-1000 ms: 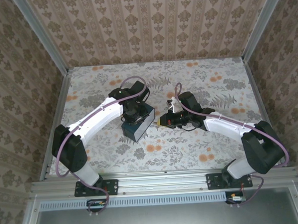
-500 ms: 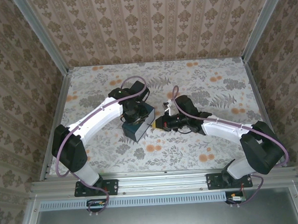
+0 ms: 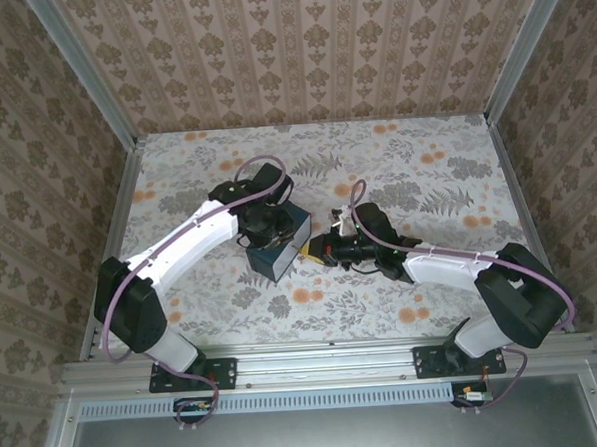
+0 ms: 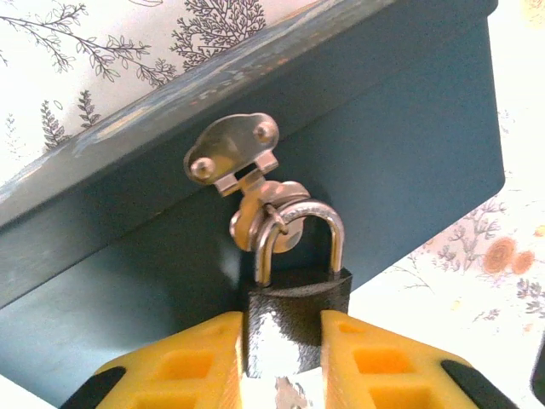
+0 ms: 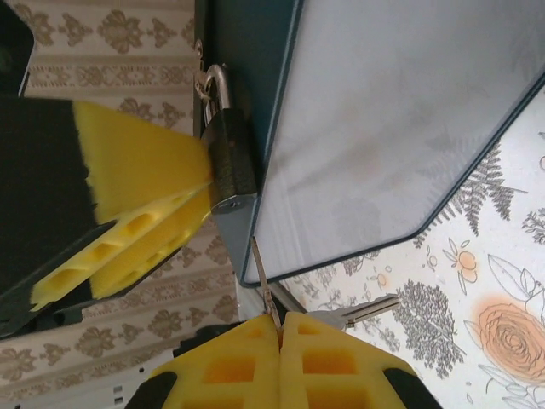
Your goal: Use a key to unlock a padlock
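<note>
My left claw (image 4: 281, 362), at the blue box (image 4: 409, 128) mid-worktop, clamps the hanging padlock (image 4: 294, 298). My right claw (image 5: 279, 341) pinches the key (image 5: 262, 277) near it, not touching. Risk: the slim key twists in my pads or misses the keyway, and the push shifts the box.

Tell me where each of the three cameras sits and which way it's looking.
Top external: above and behind the bases, looking down at the table; left arm and right arm meet at the blue box.
Left wrist: on the left arm, facing the blue box's hasp; the left gripper clamps the padlock.
Right wrist: on the right arm, looking along the blue box; the right gripper pinches the key.
Shared: both wrist views show the padlock between the left gripper's yellow fingers.
</note>
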`<act>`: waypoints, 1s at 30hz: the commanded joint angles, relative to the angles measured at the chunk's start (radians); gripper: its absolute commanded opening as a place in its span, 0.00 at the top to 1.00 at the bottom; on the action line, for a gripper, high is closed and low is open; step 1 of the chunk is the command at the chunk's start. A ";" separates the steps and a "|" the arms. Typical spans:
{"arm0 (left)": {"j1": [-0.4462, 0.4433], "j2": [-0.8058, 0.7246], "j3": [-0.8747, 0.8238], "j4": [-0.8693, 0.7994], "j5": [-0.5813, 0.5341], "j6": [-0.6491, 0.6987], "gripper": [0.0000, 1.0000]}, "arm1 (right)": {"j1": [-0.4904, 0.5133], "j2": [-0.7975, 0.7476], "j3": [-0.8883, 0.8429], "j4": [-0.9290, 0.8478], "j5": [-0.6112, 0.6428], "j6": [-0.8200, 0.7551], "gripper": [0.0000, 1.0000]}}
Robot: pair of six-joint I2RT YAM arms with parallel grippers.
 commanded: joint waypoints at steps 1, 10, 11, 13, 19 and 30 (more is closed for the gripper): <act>0.006 -0.013 -0.034 -0.011 0.007 -0.071 0.75 | 0.006 0.023 -0.038 0.159 0.069 0.126 1.00; 0.015 -0.033 -0.025 -0.015 0.029 -0.033 0.67 | 0.015 0.005 -0.068 0.168 0.101 0.134 1.00; 0.016 -0.032 -0.008 -0.017 0.037 0.005 0.63 | 0.015 -0.010 -0.069 0.129 0.103 0.119 1.00; 0.019 -0.016 0.047 -0.073 0.041 0.065 0.57 | 0.013 -0.033 -0.061 0.062 0.103 0.088 1.00; 0.022 -0.015 0.061 -0.086 0.065 0.109 0.51 | 0.009 -0.056 -0.046 0.022 0.077 0.062 1.00; 0.025 0.105 0.168 -0.177 0.071 0.185 0.49 | 0.009 -0.059 -0.065 0.058 0.078 0.091 1.00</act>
